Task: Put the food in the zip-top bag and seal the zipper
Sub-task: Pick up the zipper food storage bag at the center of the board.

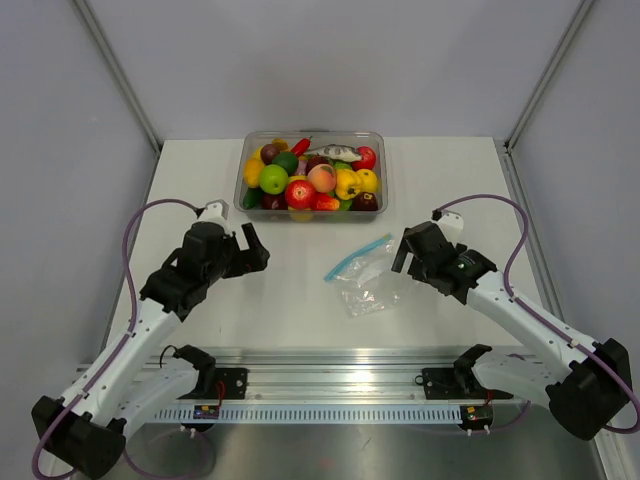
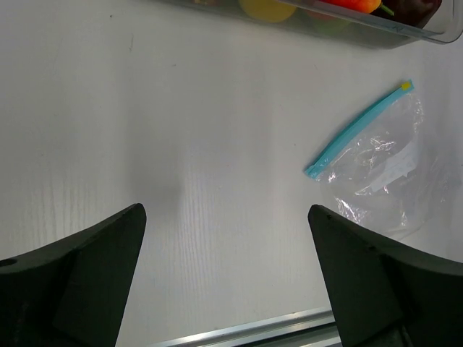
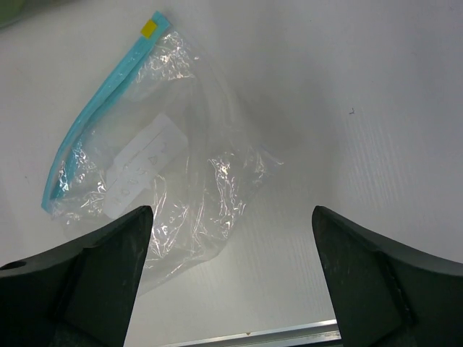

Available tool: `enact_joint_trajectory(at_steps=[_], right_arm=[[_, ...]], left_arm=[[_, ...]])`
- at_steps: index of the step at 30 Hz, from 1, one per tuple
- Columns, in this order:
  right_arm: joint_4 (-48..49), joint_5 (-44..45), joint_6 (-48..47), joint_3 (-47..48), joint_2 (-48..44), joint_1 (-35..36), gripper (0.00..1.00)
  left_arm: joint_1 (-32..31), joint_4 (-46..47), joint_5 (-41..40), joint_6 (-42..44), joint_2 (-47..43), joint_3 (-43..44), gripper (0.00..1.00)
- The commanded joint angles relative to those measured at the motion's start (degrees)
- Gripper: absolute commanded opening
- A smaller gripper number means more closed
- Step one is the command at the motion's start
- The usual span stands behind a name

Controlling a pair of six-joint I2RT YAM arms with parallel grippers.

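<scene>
At mid-tabletop [image 1: 290, 305] lies the bag [image 1: 368, 284], zipper [image 1: 358, 258] along its 11 o'clock edge; whether it is sealed is unclear. Left jaws at its 9 o'clock and right jaws at 3 o'clock gape wide, holding nothing. Food [image 1: 274, 179] fills the tub [image 1: 380, 150] at 12, lower pieces hidden.

Robotics lab: grey enclosure panels [image 1: 60, 150], white table [image 1: 290, 300], aluminium rail [image 1: 340, 385].

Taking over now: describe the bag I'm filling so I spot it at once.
Find the clear tub of toy food at the table's far edge. In front of its right end, the bag lies alone. Unlike anything nearby, it is crinkly, see-through, with a teal strip along one edge.
</scene>
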Motion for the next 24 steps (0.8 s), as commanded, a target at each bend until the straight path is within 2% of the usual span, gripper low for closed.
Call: enact_joint_trajectory(at_steps=[1, 6, 10, 12, 14, 16, 20, 24], right_arm=[[2.63, -0.25, -0.36, 0.17, -0.52, -0.16, 1.0], [3.15, -0.42, -0.98, -0.09, 0.09, -0.16, 0.99], [3.86, -0.6, -1.33, 1.04, 1.76, -0.25, 0.99], [1.42, 2.89, -0.11, 3.67, 3.16, 2.55, 0.99], [-0.79, 8.94, 1.56, 8.94, 6.59, 6.15, 0.99], [-2.81, 10.9, 2.18, 14.11, 12.1, 9.06, 0.99], [-2.39, 10.47, 5.96, 20.03, 21.35, 9.6, 0.93], [-1.15, 8.37, 10.35, 26.43, 30.82, 9.6, 0.94]], left_arm=[[-0.28, 0.14, 0.62, 0.81, 1.75, 3.62, 0.99], [-0.28, -2.84, -1.58, 0.55, 5.44, 5.21, 0.99], [-0.28, -3.46, -0.18, 0.46, 6.24, 5.56, 0.99], [-0.28, -3.11, -0.43, 0.2, 5.97, 4.77, 0.99], [-0.28, -4.33, -1.22, -0.33, 6.24, 4.86, 0.99], [-0.28, -5.22, -2.28, -0.77, 6.76, 5.21, 0.99], [-0.36, -6.18, -2.2, -1.03, 6.06, 5.21, 0.99], [-0.28, -6.36, -1.49, -1.03, 4.22, 4.07, 0.99]])
